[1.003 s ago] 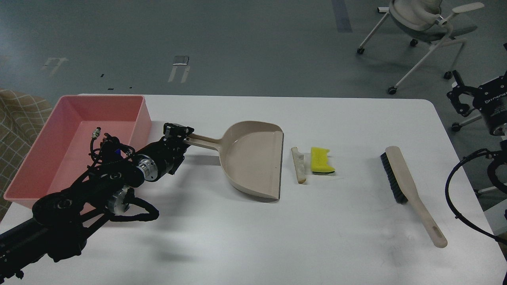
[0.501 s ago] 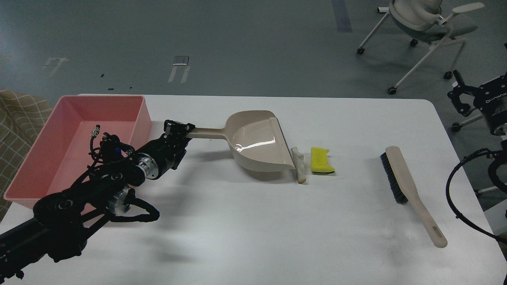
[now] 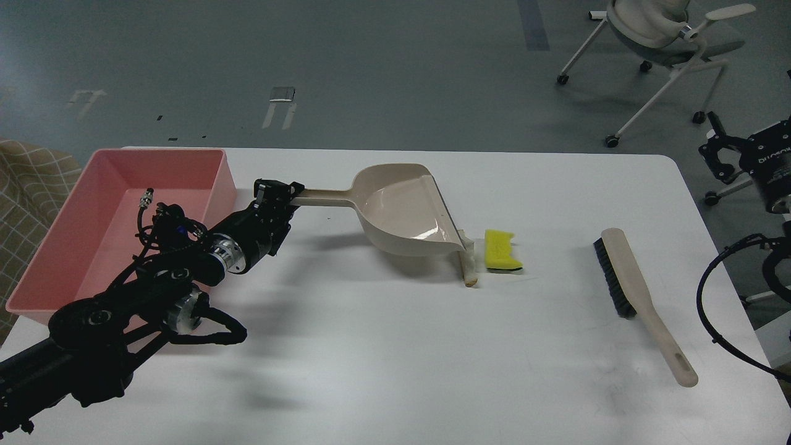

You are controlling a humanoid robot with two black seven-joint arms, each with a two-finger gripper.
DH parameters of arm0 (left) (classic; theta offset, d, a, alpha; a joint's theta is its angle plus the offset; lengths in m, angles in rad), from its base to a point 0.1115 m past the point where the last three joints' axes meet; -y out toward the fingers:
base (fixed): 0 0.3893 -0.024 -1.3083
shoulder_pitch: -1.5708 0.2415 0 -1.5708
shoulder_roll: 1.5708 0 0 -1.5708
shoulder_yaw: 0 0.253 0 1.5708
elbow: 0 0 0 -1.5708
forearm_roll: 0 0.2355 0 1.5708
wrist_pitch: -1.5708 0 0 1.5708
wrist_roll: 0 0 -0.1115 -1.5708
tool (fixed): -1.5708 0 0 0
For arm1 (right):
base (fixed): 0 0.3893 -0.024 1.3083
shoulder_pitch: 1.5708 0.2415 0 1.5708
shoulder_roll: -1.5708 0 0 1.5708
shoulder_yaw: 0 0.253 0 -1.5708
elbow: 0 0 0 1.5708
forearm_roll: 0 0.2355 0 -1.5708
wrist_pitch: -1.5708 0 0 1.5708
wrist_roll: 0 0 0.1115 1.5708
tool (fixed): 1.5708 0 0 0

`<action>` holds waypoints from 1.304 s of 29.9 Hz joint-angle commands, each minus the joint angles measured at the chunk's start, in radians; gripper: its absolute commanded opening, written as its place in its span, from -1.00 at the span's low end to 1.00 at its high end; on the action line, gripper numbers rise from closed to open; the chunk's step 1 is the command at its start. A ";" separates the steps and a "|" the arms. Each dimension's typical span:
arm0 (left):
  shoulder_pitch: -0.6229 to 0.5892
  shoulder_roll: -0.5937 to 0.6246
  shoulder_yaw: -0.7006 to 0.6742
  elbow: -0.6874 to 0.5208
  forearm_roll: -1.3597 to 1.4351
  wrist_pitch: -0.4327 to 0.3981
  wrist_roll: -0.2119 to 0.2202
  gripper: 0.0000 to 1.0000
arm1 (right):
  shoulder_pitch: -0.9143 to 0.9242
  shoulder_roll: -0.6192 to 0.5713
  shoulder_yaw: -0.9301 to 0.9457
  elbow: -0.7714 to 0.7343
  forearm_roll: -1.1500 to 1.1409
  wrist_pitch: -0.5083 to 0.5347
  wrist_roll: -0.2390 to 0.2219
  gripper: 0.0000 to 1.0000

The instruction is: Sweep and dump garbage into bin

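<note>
My left gripper is shut on the handle of the beige dustpan and holds it tilted, its open lip touching down beside the garbage. The garbage lies mid-table: a thin off-white slice with tan crust, partly hidden by the pan's lip, and a bright yellow notched sponge piece just right of it. The pink bin stands at the table's left, behind my left arm. The right gripper is open and raised past the table's right edge.
A beige hand brush with black bristles lies on the right of the white table. Black robot parts and cables stand past the table's right edge. An office chair stands on the floor behind.
My left gripper lifted and tilted the dustpan from lying flat, and moved it right until its lip reached the off-white slice. Garbage and brush have not moved.
</note>
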 commanded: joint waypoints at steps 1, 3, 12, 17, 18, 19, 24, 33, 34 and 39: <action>-0.007 0.016 -0.002 -0.018 0.035 -0.013 -0.028 -0.88 | -0.002 -0.005 -0.001 0.027 -0.006 0.000 0.000 1.00; -0.008 0.030 -0.002 -0.032 0.059 -0.013 -0.031 -0.89 | -0.003 -0.023 -0.002 0.050 -0.011 0.000 0.000 1.00; -0.001 0.099 -0.002 -0.078 0.162 -0.027 -0.056 -0.90 | -0.037 -0.150 -0.030 0.142 -0.270 0.000 0.000 1.00; 0.006 0.137 -0.002 -0.092 0.176 -0.029 -0.073 -0.91 | -0.068 -0.244 -0.033 0.185 -0.377 0.000 0.000 1.00; 0.007 0.145 0.000 -0.095 0.176 -0.030 -0.079 -0.94 | -0.091 -0.282 -0.035 0.208 -0.417 0.000 0.000 1.00; 0.009 0.151 0.000 -0.097 0.176 -0.038 -0.085 -1.00 | -0.121 -0.329 -0.035 0.237 -0.476 0.000 0.002 1.00; 0.038 0.149 -0.005 -0.097 0.176 -0.049 -0.106 -1.00 | -0.232 -0.469 -0.065 0.389 -0.681 0.000 0.002 1.00; 0.061 0.152 -0.005 -0.109 0.176 -0.050 -0.145 -1.00 | -0.256 -0.624 -0.251 0.584 -0.814 0.000 -0.009 0.99; 0.068 0.155 -0.008 -0.117 0.176 -0.050 -0.154 -1.00 | -0.267 -0.617 -0.260 0.630 -0.880 0.000 -0.015 0.99; 0.099 0.159 -0.003 -0.118 0.176 -0.049 -0.185 -1.00 | -0.341 -0.607 -0.271 0.724 -1.009 0.000 -0.070 0.98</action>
